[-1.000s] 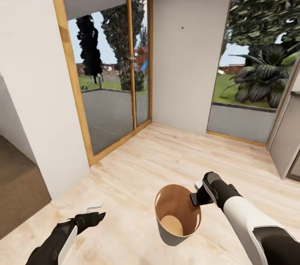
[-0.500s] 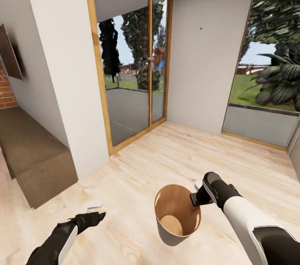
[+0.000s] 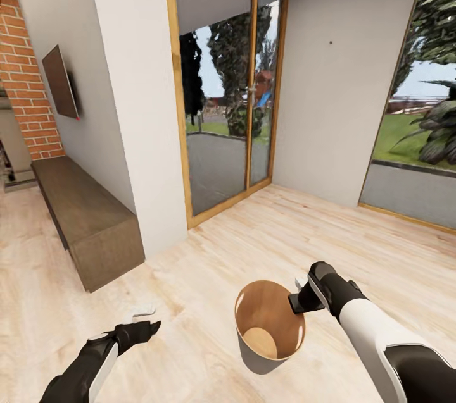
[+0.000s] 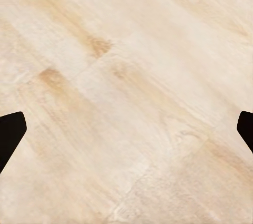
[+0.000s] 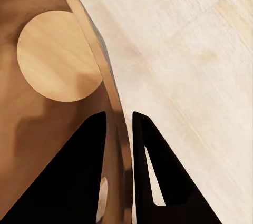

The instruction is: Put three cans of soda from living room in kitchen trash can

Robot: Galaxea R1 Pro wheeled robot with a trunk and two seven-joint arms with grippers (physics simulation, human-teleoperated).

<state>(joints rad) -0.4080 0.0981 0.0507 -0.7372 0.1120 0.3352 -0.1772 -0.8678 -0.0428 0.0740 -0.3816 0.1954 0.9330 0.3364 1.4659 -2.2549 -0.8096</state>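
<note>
The right gripper (image 3: 299, 299) is closed narrow on the rim of the trash can (image 3: 269, 321), one finger inside the wall and one outside. I judge the can may slip or tilt from this thin pinch while the robot drives, because only the rim is held. The can is empty. The left gripper (image 3: 149, 329) is wide open above the floor (image 4: 126, 76), holding nothing. Farther off to its left stand a low cabinet (image 3: 88, 219), a TV (image 3: 61, 82) and a brick fireplace (image 3: 25, 74).
</note>
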